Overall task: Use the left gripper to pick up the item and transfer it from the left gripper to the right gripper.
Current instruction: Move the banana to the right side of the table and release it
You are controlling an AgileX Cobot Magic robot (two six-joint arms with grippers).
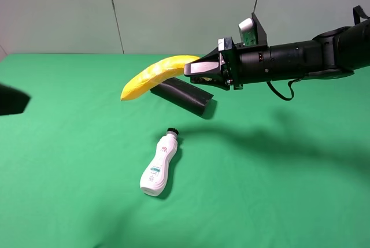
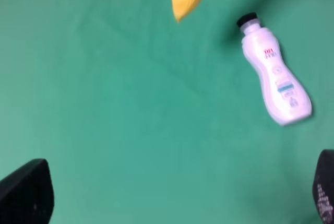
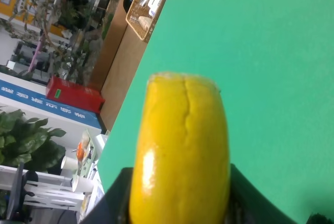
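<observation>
Green table (image 1: 63, 202), white bottle (image 1: 159, 168) on its side, black case (image 1: 185, 96) beyond

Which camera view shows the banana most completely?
The exterior high view: nearly the whole banana shows, held in the air by the right gripper. The left wrist view catches only one tip; the right wrist view shows one end close up.

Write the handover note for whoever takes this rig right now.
Left gripper: open, empty, off to the left, away from the banana.
Right gripper: shut on one end of the banana, which is held in the air above the case.
Bottle: lying on the cloth, untouched.
Done: the banana is in the right gripper alone, so the handover looks complete.
Left: nothing apparent; just keep the grip.
</observation>
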